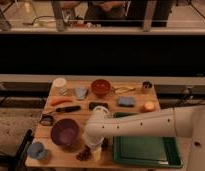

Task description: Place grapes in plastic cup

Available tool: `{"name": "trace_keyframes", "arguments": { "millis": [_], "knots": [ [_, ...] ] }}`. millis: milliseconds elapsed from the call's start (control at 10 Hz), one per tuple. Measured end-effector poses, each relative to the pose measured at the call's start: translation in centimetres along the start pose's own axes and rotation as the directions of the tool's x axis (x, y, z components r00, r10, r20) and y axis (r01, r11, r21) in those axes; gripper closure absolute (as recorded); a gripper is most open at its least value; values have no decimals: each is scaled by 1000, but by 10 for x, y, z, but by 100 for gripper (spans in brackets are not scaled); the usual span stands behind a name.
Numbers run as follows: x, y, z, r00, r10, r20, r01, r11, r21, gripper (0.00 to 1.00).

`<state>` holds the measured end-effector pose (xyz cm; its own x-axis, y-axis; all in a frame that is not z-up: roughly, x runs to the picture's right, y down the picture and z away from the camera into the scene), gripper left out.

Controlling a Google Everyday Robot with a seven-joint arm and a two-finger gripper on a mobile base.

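Camera view — the arm is reaching in from the right across the tabletop (71, 159), wrist bent down, and the claw (97, 151) is pointing at the near edge, just right of the purple bowl (65, 132). The grapes (85, 153) are lying under the claw, showing on both sides of it, touching or nearly so — long axis running roughly left-to-right, as far as can be told. Whether the claw is spread or pinching cannot be told. The plastic cup is probably the blue one (36, 150) at the near left corner, to the left of the grapes and the claw.
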<state>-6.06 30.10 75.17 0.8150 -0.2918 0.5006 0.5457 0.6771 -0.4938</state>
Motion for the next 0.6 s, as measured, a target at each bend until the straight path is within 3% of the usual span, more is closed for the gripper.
{"name": "trace_keyframes", "arguments": {
  "millis": [300,500,600],
  "knots": [
    [8,0,3,1000,11,-2,-11,1000,10,20],
    [13,2,1,1000,21,-14,-21,999,24,34],
    [14,2,-2,999,26,-25,-25,999,36,47]
  ]
}}
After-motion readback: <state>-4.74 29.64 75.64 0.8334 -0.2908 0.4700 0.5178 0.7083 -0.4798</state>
